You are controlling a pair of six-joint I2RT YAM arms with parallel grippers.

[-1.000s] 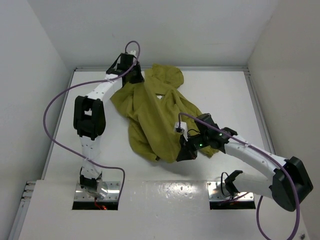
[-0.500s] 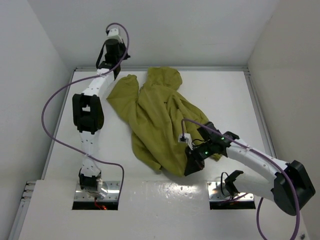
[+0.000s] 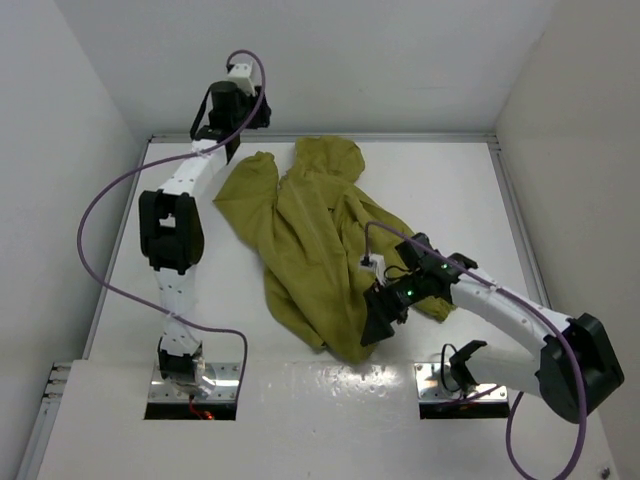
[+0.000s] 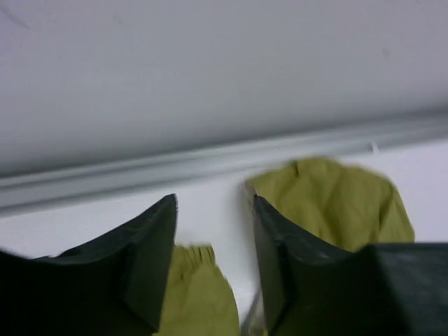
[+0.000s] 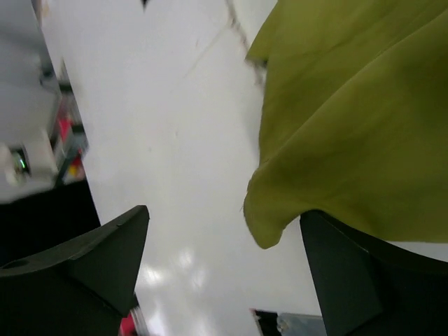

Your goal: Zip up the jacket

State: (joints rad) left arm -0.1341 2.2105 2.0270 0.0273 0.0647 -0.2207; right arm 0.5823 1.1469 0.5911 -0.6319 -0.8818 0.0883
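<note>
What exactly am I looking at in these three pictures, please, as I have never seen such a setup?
These are two white robot arms bolted at the near edge of a table. The overhead picture looks down on both; the other two come from cameras on each wrist, showing their own dark fingers. An olive-yellow jacket lies crumpled on the table, hood at the far end. The left tool is raised near the back wall, the right tool is by the jacket's near hem. Both are open, holding nothing.

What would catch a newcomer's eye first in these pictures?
The olive-yellow jacket lies crumpled in the middle of the white table. The right gripper hovers open over its near hem, while the left gripper is raised at the far edge, holding nothing.
</note>
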